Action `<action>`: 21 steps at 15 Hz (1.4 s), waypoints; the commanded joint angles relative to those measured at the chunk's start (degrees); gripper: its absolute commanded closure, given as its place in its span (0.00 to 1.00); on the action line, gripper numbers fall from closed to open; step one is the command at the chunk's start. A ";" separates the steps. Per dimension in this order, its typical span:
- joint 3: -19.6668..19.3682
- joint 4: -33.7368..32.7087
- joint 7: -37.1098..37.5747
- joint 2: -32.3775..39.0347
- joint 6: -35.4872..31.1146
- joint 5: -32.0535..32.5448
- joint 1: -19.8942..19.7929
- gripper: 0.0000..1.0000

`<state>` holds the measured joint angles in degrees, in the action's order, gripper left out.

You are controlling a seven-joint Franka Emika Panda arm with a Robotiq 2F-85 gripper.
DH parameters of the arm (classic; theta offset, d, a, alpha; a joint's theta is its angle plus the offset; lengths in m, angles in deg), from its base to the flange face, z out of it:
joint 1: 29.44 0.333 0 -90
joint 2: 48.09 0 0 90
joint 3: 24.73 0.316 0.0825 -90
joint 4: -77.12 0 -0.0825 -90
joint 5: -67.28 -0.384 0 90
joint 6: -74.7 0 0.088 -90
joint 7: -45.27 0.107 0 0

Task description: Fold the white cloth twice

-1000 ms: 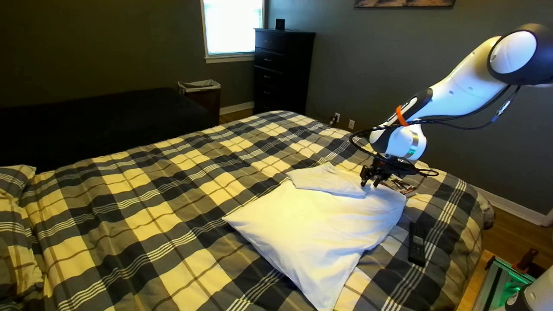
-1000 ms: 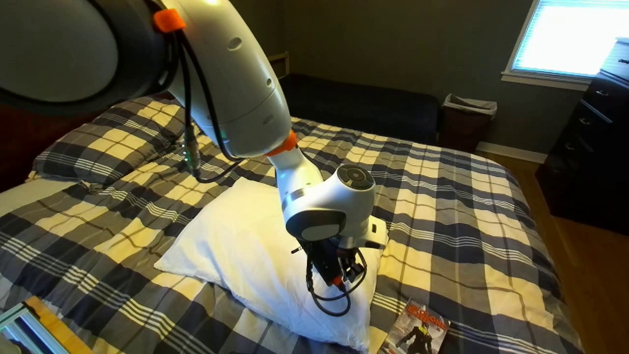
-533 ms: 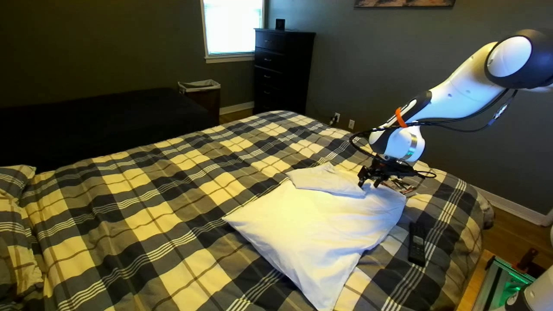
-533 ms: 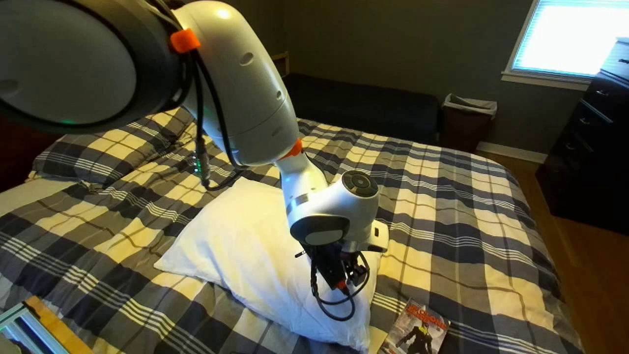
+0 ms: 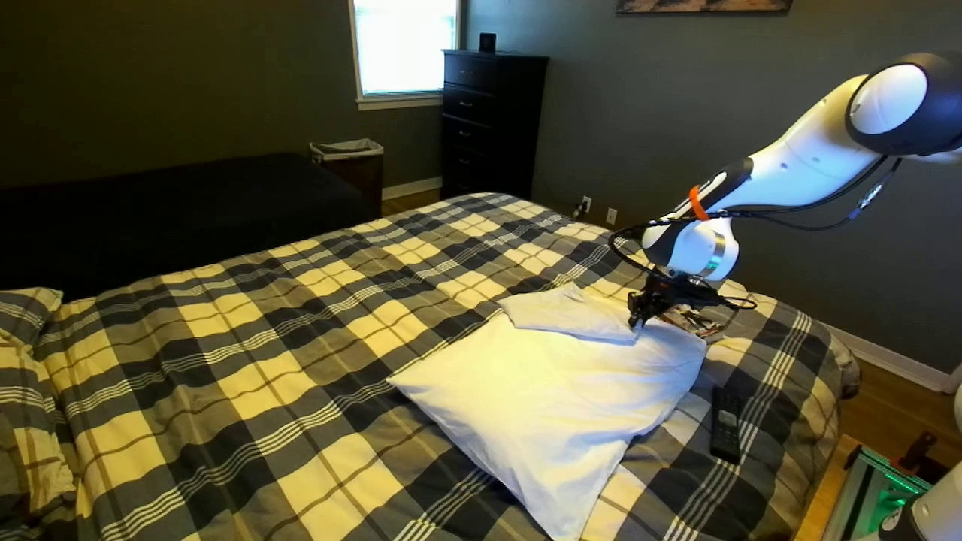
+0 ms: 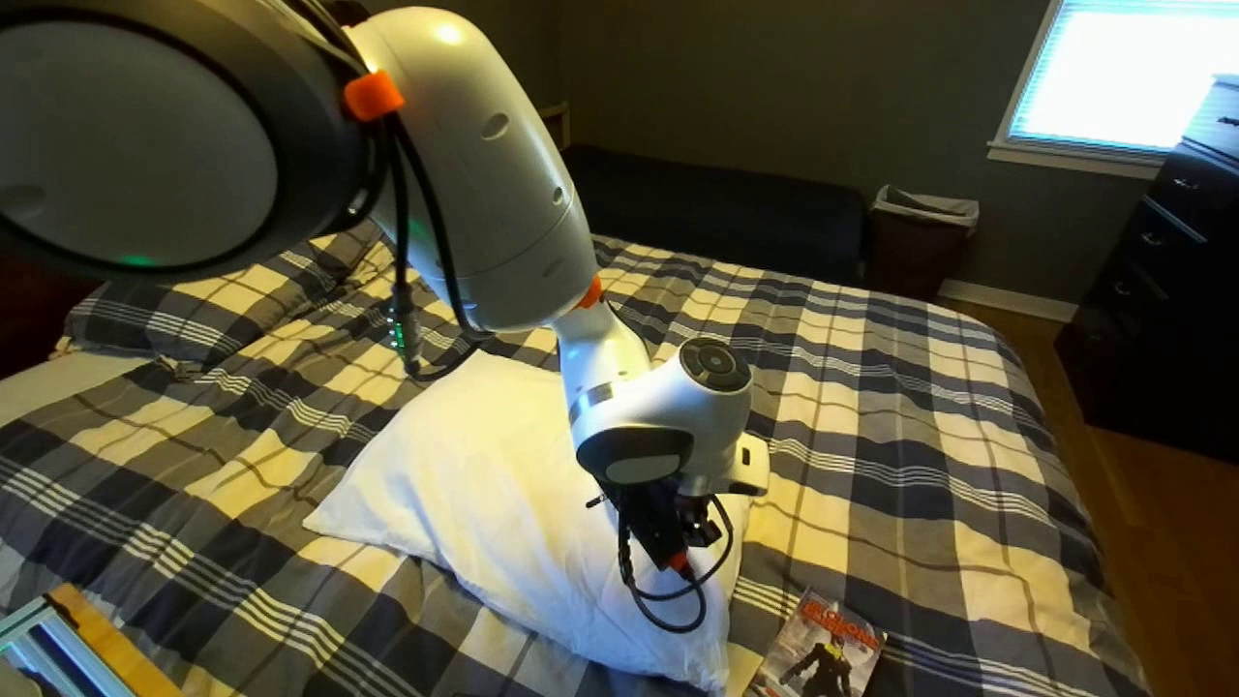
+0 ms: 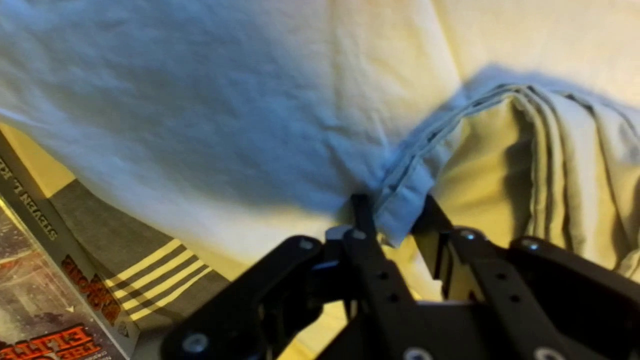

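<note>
The white cloth (image 5: 567,312) lies folded flat on the far part of the big white pillow (image 5: 541,383) in an exterior view. My gripper (image 5: 636,321) is at the cloth's near-right corner, low over the pillow. In the wrist view the fingertips (image 7: 395,212) are close together with the bunched corner of the cloth (image 7: 575,165) between them, filling the gap. Several layered edges of the cloth run from the fingertips to the right. In an exterior view the arm hides the cloth, and the gripper (image 6: 699,530) shows from behind over the pillow (image 6: 465,474).
The plaid bedspread (image 5: 248,361) lies under the pillow. A book (image 6: 823,649) lies beside the pillow's edge, close to the gripper in the wrist view (image 7: 55,285). A black remote (image 5: 725,424) lies near the bed's edge. A plaid pillow (image 6: 213,300) is at the bed's head.
The arm has shifted slightly and lowered a little. The fingers, apart half a second ago, are closing together at the cloth's corner. The cloth and pillow lie as before.
</note>
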<state>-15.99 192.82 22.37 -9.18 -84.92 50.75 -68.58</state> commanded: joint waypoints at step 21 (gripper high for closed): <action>-24.57 12.75 12.68 -16.09 -0.44 21.65 20.92 0.99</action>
<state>-38.55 203.33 32.30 -22.21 -84.83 68.87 -51.23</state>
